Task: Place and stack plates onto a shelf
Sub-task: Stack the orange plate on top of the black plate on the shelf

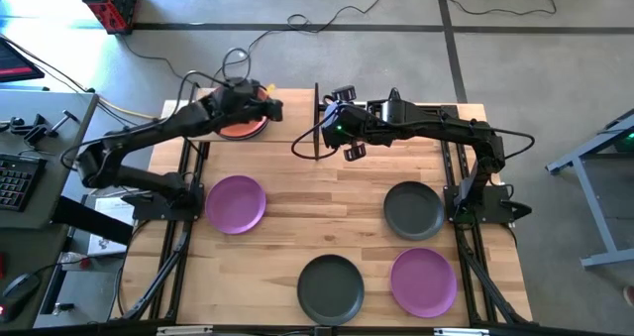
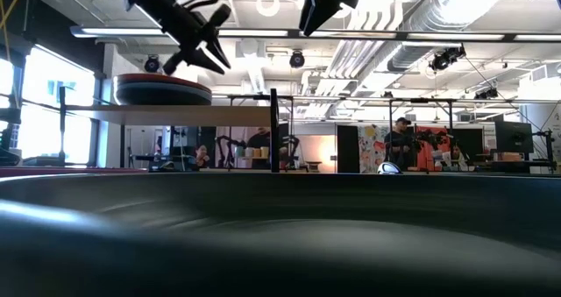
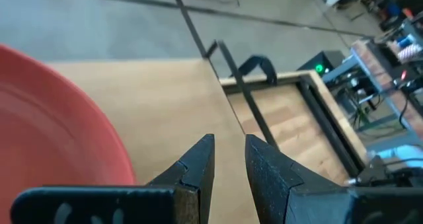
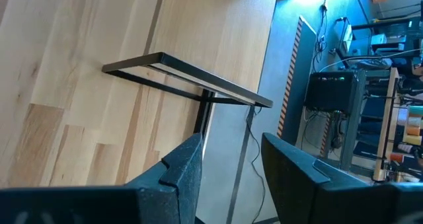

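Even, bright overhead light fills the high view, with soft shadows. In the low view, ceiling strip lights (image 2: pixel 289 34) and the left-edge window (image 2: pixel 39 100) glare; the dark grey plate (image 2: pixel 280 236) across the bottom is blurred.

Orange plate (image 1: pixel 243 126) on pale wood shelf (image 3: pixel 165 112); two purple plates (image 1: pixel 236 203), two dark grey plates (image 1: pixel 413 210).

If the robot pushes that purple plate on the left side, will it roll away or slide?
Probably slide. The purple plate lies flat on the tabletop, so it has no edge to roll on. It looks round, shallow and stiff, so it should keep its shape. Its matte surface may drag a little on the wood.
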Motion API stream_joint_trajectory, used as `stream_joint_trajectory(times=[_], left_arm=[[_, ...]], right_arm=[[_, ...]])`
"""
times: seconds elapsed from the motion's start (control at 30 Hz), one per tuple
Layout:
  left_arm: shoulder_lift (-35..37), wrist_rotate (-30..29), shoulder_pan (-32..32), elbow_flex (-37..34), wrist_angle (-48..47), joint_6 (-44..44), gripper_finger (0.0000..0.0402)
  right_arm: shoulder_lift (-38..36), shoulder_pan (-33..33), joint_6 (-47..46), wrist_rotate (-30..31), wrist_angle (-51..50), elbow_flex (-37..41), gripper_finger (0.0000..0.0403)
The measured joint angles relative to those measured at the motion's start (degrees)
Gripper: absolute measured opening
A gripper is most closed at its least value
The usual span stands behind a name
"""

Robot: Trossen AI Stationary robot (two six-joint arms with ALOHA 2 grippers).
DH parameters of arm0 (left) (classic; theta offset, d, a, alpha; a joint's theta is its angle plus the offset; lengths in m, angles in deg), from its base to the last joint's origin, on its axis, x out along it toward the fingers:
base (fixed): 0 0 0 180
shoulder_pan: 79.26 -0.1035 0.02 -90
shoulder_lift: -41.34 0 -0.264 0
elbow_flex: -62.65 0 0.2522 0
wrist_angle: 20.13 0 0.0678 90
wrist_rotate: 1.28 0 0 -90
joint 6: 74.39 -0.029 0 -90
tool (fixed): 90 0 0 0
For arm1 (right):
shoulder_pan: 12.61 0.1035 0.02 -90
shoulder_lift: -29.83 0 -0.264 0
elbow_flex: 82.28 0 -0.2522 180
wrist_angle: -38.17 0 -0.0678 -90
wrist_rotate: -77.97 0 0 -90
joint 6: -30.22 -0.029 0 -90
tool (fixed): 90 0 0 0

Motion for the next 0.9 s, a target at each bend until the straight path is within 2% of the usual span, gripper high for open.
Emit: stream_joint_trajectory(times=[0.3, 0.6, 0.9], left_arm=[[-3.38, -2.46, 1.68, 0.00, -0.47, -0.02, 0.0076], [-3.47, -6.57, 1.68, 0.00, -6.10, -0.13, 0.0076], [-3.45, -8.44, 1.66, 0.00, -7.60, -0.11, 0.0076]], right_arm=[[0.00, 0.00, -0.02, 0.00, 0.00, 0.00, 0.0142], [0.00, 0.00, -0.02, 0.00, 0.00, 0.00, 0.0142], [0.00, 0.00, -0.02, 0.00, 0.00, 0.00, 0.0142]])
